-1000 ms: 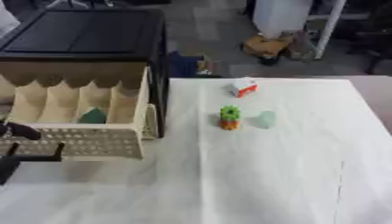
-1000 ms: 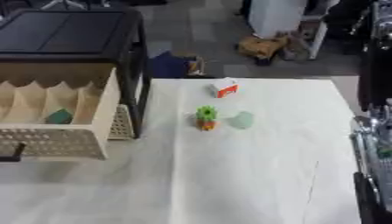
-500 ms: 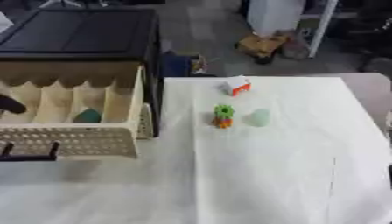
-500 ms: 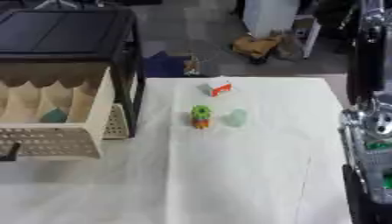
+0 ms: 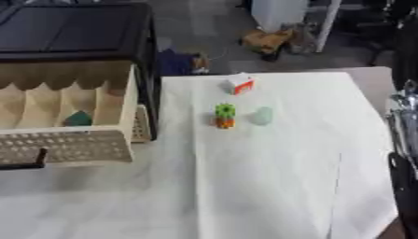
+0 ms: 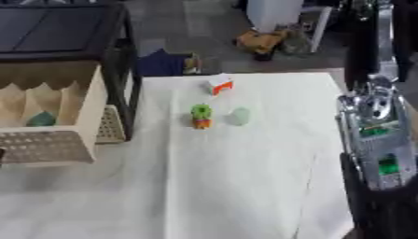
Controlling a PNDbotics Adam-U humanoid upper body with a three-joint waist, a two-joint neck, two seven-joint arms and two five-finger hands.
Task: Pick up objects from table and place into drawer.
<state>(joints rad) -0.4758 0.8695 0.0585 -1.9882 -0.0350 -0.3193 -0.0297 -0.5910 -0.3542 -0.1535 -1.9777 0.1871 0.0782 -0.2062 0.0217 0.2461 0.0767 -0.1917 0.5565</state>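
Three small things lie apart on the white cloth [image 5: 269,186]: a white and orange box [image 5: 239,84], a green and orange toy [image 5: 225,115] and a pale green piece [image 5: 262,115]. At the left, the beige drawer [image 5: 73,147] stands pulled out, with a teal thing [image 5: 79,118] in one of its compartments. My right hand [image 6: 377,135], silver and black, stands at the right edge, well to the right of the three things and touching none of them. My left hand shows in neither view.
The drawer belongs to a black cabinet [image 5: 73,32] at the back left, and a dark handle [image 5: 24,163] sticks out of its perforated front. Beyond the table's far edge the floor holds clutter [image 5: 265,42].
My left hand, at the drawer front a second ago, has gone out at the left. My right arm has come further into view on the right. The three things have not moved.
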